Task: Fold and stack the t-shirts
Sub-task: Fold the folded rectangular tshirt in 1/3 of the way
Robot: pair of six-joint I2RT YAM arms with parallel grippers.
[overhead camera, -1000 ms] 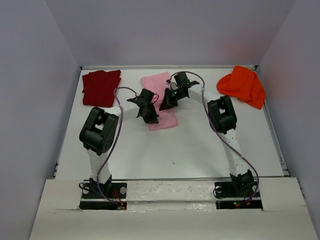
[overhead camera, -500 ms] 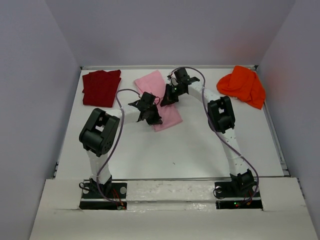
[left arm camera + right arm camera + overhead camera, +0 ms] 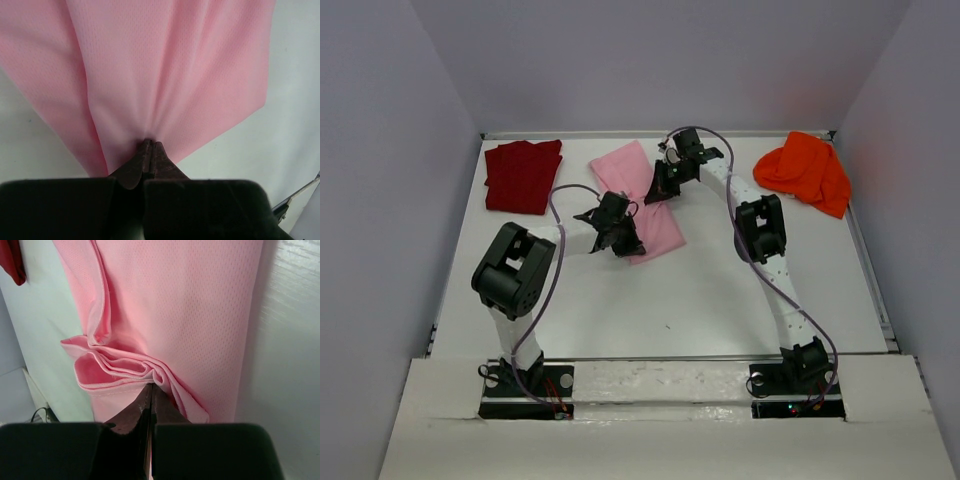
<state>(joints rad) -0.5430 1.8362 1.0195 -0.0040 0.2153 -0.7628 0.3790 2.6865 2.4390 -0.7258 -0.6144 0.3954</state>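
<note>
While both arms reach toward the middle of the far edge of the table (image 3: pixel 720 290), the light pink t-shirt (image 3: pixel 632 172) lies there, folded and skewed. The left gripper (image 3: pixel 151 146) is clamped on its near side, and the right gripper (image 3: pixel 151 388) pinches a bunched, layered hem at its right edge. The dark red t-shirt (image 3: pixel 523 175) lies folded flat in the far left corner. The bright orange t-shirt (image 3: pixel 807 172) sits crumpled in the far right corner.
</note>
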